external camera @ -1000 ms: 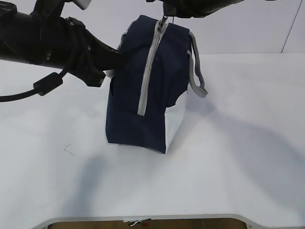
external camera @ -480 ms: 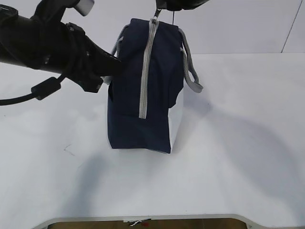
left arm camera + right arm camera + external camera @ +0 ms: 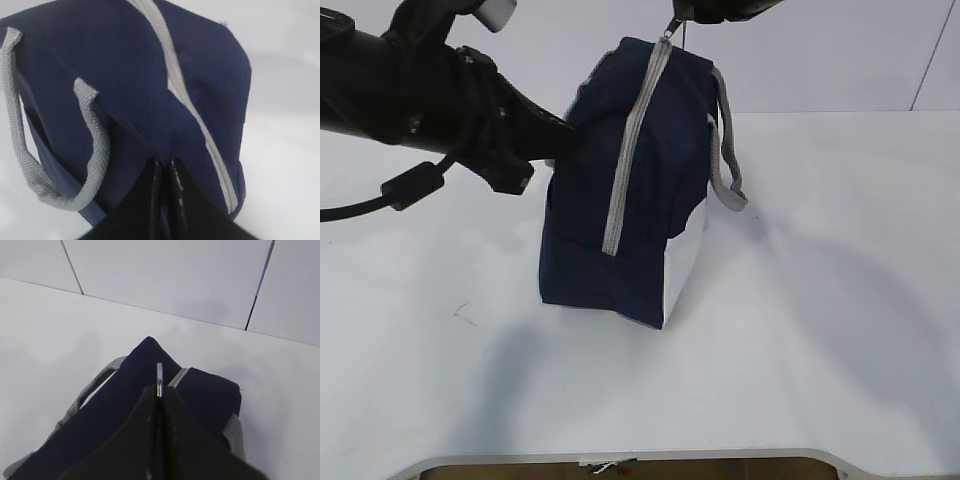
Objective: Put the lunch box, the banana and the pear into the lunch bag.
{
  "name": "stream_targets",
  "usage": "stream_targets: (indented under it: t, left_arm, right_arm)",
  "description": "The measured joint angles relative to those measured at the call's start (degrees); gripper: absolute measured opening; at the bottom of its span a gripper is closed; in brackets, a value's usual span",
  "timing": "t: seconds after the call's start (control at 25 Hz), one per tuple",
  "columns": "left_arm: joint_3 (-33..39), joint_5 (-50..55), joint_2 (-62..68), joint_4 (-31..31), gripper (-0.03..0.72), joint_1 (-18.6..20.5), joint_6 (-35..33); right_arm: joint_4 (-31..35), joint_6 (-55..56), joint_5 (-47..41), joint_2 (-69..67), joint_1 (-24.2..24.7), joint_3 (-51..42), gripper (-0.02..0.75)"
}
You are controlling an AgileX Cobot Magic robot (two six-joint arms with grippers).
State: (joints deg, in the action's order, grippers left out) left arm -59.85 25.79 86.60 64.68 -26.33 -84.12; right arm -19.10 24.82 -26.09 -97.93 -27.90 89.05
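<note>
The navy lunch bag (image 3: pixel 630 180) stands on end on the white table, leaning a little, its grey zipper (image 3: pixel 625 160) closed along the near face. My left gripper (image 3: pixel 563 135) is shut on a fold of the bag's fabric at its upper left side; in the left wrist view the gripper (image 3: pixel 164 162) pinches the navy cloth (image 3: pixel 125 75). My right gripper (image 3: pixel 677 18) is above the bag, shut on the metal ring pull (image 3: pixel 159 372), which sticks out between its fingertips (image 3: pixel 150 392). The lunch box, banana and pear are out of view.
Grey webbing handles hang on the bag's right side (image 3: pixel 725 160) and left side (image 3: pixel 95 150). The left arm's cable (image 3: pixel 415 180) loops over the table's left. The table's front edge (image 3: pixel 620 457) is near. A panelled wall (image 3: pixel 175 280) stands behind.
The bag's top and the right gripper with the pull have swung left, then back right; the bag now leans again. The left gripper stays clamped on the fabric.
</note>
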Motion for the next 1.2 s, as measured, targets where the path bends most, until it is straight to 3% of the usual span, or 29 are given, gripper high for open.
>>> stream_targets:
  t: [0.52,1.2]
  left_arm:
    - [0.0,1.8,-1.0,-2.7,-0.005,0.0,1.8]
    - [0.1,3.0,-1.9,-3.7,-0.005,0.0,3.3]
  right_arm:
    - [-1.8,0.0,0.7,-6.3,3.5,5.4,0.013]
    - [-1.1,0.0,0.8,-14.9,4.0,11.5,0.013]
